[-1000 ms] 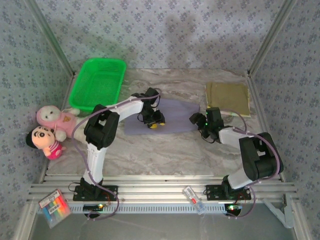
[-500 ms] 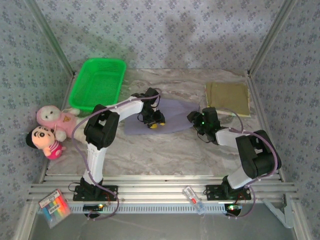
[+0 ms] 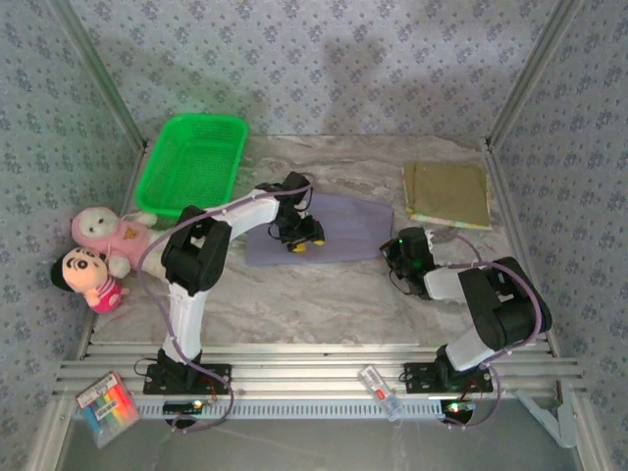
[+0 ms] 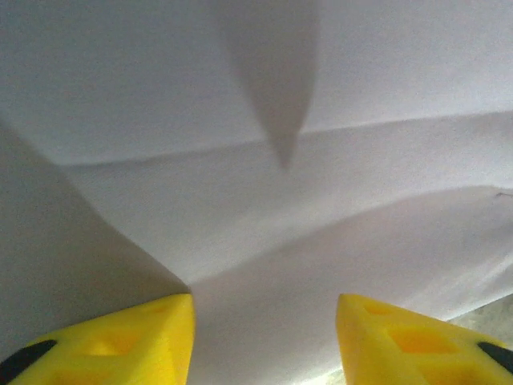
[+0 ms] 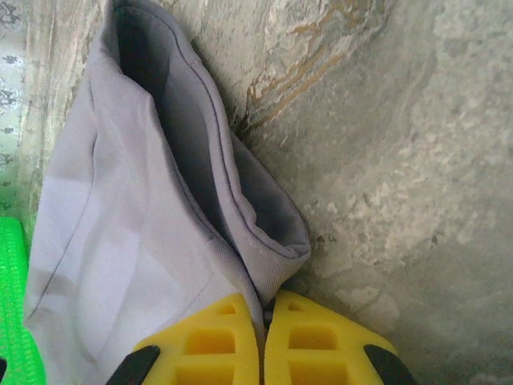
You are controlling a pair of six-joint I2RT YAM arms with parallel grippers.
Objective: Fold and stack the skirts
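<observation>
pinch the hem, fold it across

the lavender skirt (image 3: pixel 343 221) lies flat at the centre of the overhead view. the right gripper (image 5: pixel 263 325) is closed tight on its hem corner, low in its wrist view. the left gripper (image 4: pixel 264 313) stands half spread over the cloth. the right should hold the corner while the left moves to grip the skirt's left end.

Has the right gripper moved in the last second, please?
Yes: the right gripper has drawn toward the near edge of the table, away from the folded olive skirt.
</observation>
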